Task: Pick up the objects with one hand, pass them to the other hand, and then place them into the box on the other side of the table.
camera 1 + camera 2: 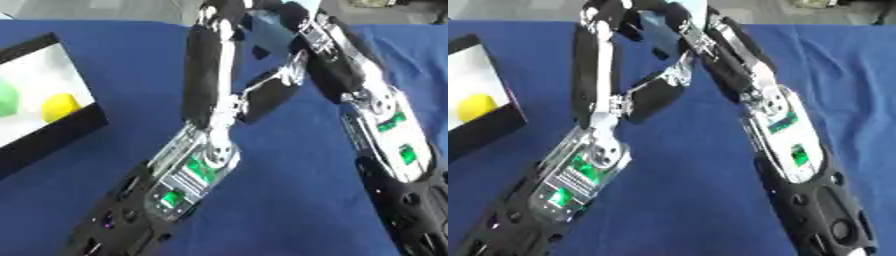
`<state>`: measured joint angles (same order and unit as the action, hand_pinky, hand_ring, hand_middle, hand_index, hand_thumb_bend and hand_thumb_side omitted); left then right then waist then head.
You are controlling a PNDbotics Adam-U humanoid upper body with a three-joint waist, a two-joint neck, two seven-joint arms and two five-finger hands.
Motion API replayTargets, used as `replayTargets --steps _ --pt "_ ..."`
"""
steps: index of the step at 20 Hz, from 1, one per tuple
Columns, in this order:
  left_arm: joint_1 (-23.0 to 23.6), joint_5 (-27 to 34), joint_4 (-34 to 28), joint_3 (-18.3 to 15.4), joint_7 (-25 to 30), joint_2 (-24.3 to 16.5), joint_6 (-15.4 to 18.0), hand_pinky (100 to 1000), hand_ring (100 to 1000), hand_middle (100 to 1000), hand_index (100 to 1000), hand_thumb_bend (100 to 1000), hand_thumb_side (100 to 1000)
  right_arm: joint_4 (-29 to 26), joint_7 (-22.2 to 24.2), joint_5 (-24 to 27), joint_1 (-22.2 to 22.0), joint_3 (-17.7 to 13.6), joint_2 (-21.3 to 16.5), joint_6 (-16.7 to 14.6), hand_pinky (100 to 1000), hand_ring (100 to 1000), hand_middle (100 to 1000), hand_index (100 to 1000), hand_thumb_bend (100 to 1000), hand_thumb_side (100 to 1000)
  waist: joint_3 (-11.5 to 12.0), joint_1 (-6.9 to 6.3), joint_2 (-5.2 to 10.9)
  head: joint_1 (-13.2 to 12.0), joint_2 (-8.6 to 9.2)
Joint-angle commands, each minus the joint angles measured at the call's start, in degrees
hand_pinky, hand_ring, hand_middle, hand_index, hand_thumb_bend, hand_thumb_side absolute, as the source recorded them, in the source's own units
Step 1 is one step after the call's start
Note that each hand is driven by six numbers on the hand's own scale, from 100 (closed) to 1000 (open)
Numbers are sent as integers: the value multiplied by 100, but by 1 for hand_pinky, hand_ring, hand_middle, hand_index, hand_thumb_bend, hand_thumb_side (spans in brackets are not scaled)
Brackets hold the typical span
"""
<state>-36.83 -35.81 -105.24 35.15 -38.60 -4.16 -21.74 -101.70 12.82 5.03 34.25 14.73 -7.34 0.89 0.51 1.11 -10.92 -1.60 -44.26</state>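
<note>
A pale blue object (276, 29) sits high at the table's far middle, pinched between my two hands. My right hand (325, 55) comes in from the lower right, and its dark fingers (295, 14) curl round the object's right side. From the lower left my left hand (206, 70) curls its long, bent fingers over towards the object's left side, with its thumb (269, 95) spread out below. Most of the object is hidden by the fingers. A black box with a white inside (79, 120) stands at the left and holds a yellow object (59, 106) and a green one (5, 99).
A blue cloth (289, 200) covers the table. Both forearms, with green-lit panels, lie across the middle of the views. A grey floor and some dark things show beyond the far edge.
</note>
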Motion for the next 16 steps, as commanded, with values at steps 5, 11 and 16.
replayTargets --steps 5,11,16 --pt "257 -366 -895 -225 477 -402 -37 474 450 244 391 100 145 23 -432 200 -15 -397 -78 22 622 603 581 825 100 1000 -1 -14 131 28 14" --pt "611 -546 -934 -222 473 -512 -134 472 455 244 387 100 139 -66 -697 367 -8 -554 -95 89 626 607 587 835 100 1000 1 -44 144 31 14" --pt "936 -655 -845 -246 324 -566 -219 472 460 245 384 100 138 -150 -844 332 19 -711 -130 101 631 610 591 837 100 1000 1 -73 152 15 14"
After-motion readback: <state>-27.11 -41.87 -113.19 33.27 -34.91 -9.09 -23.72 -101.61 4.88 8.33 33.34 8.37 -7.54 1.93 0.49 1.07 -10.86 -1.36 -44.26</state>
